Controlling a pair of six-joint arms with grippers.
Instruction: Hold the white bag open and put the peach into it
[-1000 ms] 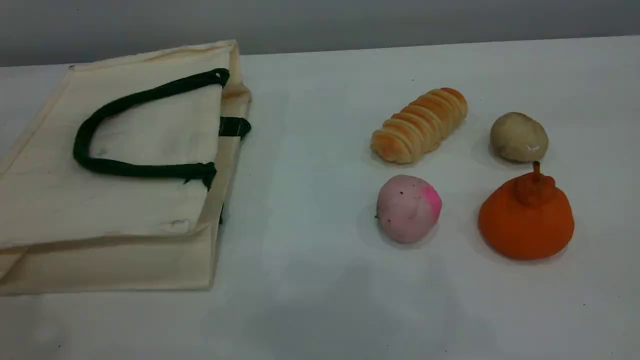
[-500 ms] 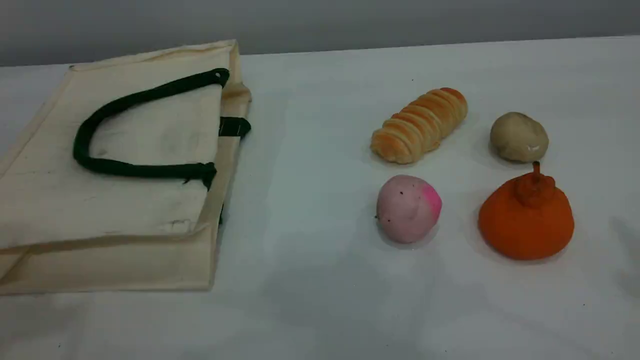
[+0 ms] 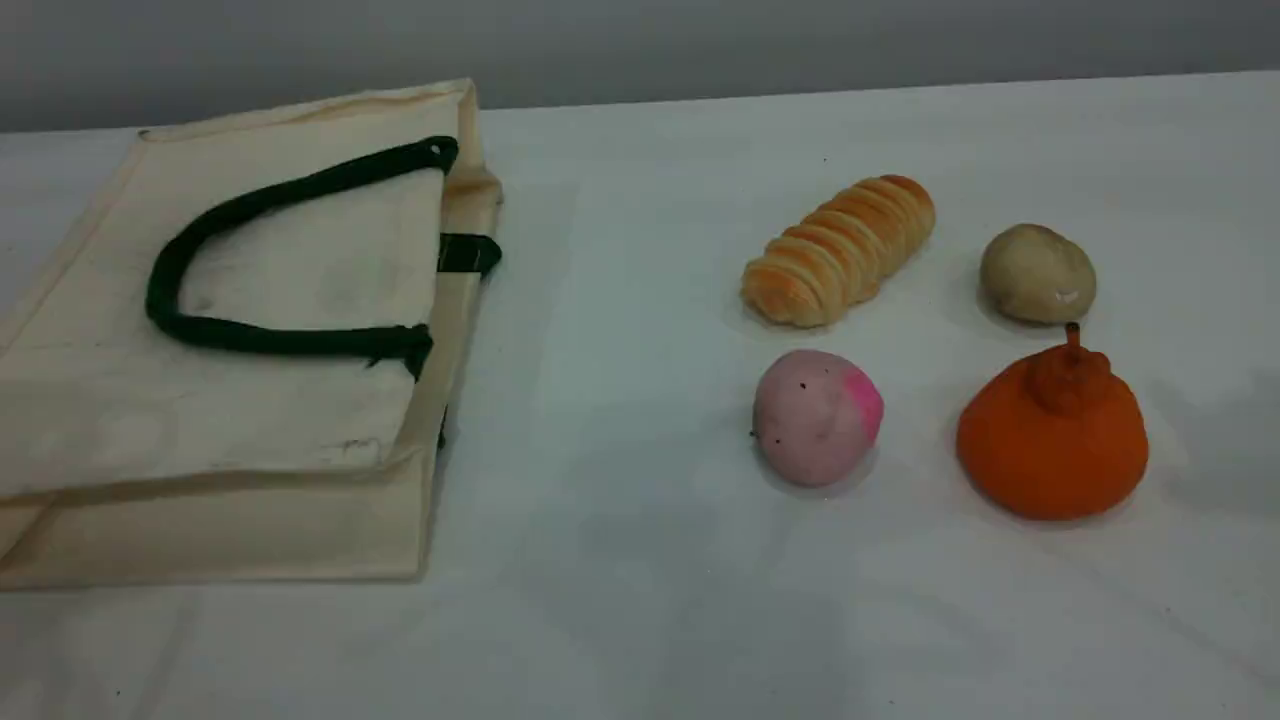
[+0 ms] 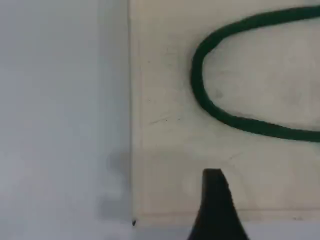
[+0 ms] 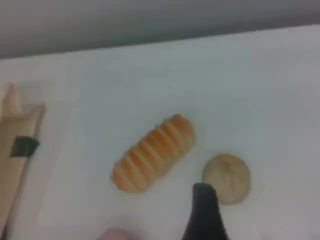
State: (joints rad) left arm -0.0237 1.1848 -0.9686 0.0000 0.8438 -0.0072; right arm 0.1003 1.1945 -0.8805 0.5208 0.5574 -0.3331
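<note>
Plainly, the worktop (image 3: pixel 640 620) carries everything, and the largest thing on it is the white bag (image 3: pixel 110 400), lying flat on its side at the left with its mouth pressed closed and facing right, its dark green rope handle (image 3: pixel 260 338) looped across the upper panel. The main risk, as I judge it, is here: with the canvas collapsed, a grab at the rim could pinch both layers at once, so the mouth never opens, or the limp cloth could slide across the worktop instead of lifting. Well apart to the right lie 4 foods: an orange stemmed fruit (image 3: pixel 1052 440), a ridged bread roll (image 3: pixel 838 252), the peach (image 3: pixel 815 417) and a beige potato (image 3: pixel 1037 273). The peach sits nearest the bag, in front of the roll; it is a pale pink ball with a magenta patch on its right side and dark specks, and it looks soft, so a hard squeeze could deform it or let it squirt out, and a loose reach could nudge the fruit beside it. The left gripper (image 4: pixel 216 200) hovers over the bag's panel near its handle, closed and empty; the right gripper (image 5: pixel 204 212) hangs above the roll and potato, likewise closed, holding nothing.
</note>
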